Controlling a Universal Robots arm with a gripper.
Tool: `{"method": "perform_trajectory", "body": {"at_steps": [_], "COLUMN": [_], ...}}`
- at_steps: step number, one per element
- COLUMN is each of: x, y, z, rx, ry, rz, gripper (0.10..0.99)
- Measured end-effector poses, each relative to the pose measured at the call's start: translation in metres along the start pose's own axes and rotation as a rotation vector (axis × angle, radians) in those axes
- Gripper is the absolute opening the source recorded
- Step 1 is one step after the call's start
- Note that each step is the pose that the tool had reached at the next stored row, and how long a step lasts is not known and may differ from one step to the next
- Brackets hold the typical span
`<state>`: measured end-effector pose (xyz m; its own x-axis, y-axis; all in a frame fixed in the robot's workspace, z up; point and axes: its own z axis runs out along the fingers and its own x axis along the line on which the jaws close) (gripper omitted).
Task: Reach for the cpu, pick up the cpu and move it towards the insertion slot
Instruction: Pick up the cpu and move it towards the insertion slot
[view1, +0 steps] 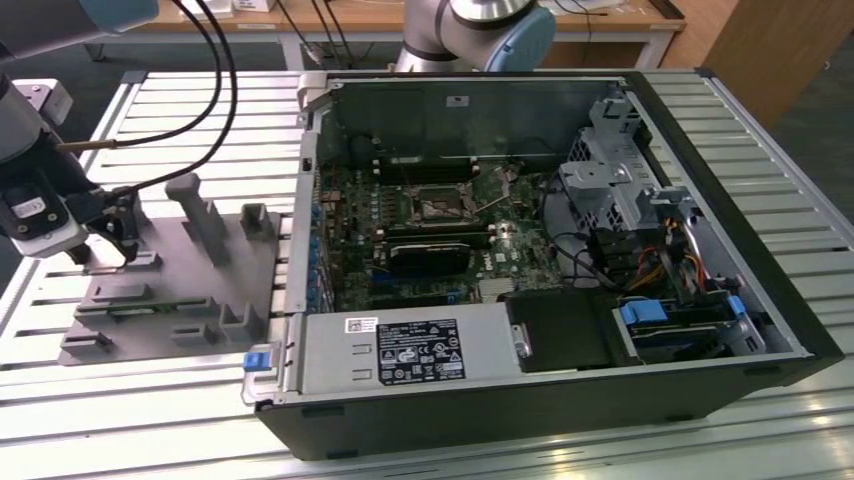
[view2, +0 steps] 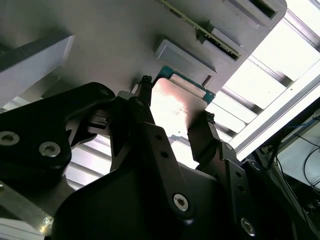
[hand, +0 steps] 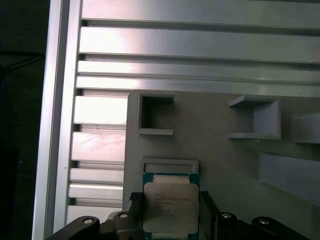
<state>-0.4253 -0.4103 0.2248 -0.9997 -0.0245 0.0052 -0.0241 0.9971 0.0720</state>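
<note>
Our tool (view2: 176, 104) brackets the cpu (hand: 171, 207) and grips it. We press opposite edges evenly, keeping it level; insertion slot (view1: 437, 204) lies at three o'clock.

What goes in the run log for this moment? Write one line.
phase: pick up | gripper: shut on cpu | place: at grey fixture plate | insertion slot: in open computer case, not yet reached

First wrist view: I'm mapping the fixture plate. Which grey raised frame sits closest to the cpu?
The low flat closed frame directly beside the cpu. The two taller open-sided brackets stand farther off across the plate.
</note>
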Motion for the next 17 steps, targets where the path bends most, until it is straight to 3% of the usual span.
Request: {"method": "perform_trajectory", "body": {"at_steps": [17], "x": [0.0001], "y": [0.0025], "z": [-0.034], "rx": [0.0], "ry": [-0.0003], "rz": [0.0], "gripper": [0.541]}}
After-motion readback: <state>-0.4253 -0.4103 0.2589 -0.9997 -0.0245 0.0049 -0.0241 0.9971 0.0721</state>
